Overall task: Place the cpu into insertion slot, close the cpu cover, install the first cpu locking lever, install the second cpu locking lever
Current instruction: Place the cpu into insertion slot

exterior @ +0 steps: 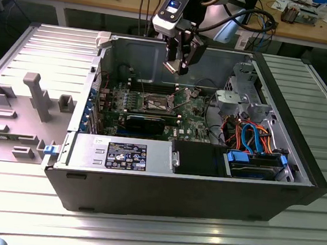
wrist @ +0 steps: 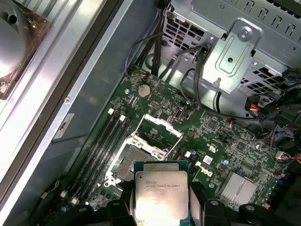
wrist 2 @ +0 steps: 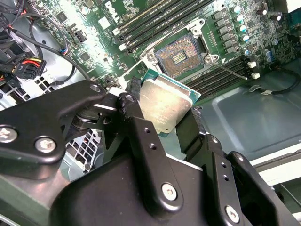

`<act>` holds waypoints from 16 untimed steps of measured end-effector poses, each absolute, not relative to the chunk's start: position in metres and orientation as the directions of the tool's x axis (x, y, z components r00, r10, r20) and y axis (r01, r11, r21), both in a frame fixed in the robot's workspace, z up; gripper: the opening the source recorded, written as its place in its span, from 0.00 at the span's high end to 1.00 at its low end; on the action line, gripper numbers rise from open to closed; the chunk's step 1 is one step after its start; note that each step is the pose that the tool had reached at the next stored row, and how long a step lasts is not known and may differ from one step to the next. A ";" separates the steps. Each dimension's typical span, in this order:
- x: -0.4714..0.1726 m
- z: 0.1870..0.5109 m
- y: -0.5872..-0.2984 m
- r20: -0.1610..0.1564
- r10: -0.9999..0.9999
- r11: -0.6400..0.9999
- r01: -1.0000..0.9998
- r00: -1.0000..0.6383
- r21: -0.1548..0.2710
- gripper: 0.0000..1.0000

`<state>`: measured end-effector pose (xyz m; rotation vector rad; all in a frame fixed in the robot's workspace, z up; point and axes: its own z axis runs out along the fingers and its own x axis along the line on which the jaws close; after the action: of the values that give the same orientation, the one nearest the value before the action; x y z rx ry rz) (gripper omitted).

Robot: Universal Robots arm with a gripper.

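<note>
Black jointed metal pincer [wrist 2: 164, 106]: clenched on the cpu [wrist 2: 165, 109], a small flat square chip with a silvery-grey metal top, one finger pressed against each of two opposite edges. Hangs above the insertion slot [wrist 2: 181, 56], a small square socket with a dark centre and grey metal rim, clear of it and touching nothing there. Sits a little to one side of that slot rather than squarely over it, judging by both wrist views. Shows the chip's metal lid facing up towards the wrist cameras.

Right beside the insertion slot, swung up and open: the cpu cover [wrist: 164, 126], a thin square silvery metal frame with a window. All round the slot: flat green circuit board [wrist: 211, 141], with long black memory slots [wrist 2: 155, 21] flanking it. Enclosing the slot and board in the exterior view: an open black computer case [exterior: 173, 199], pincer high above the slot.

As a judgement on handling: looks light, thin and quite stiff. Probably slippery across the smooth lid and delicate on the hidden underside. Best held by the bare side edges, as here, never by the faces
</note>
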<state>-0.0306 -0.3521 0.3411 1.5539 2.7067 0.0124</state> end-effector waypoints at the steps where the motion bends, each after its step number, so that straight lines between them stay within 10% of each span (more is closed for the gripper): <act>1: -0.031 0.341 -0.352 -0.014 0.865 0.503 0.864 -0.502 0.017 0.45; 16: -0.031 0.341 -0.352 -0.014 0.873 0.488 0.873 -0.488 0.017 0.45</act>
<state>-0.0306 -0.3521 0.3410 1.5793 2.6919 0.0121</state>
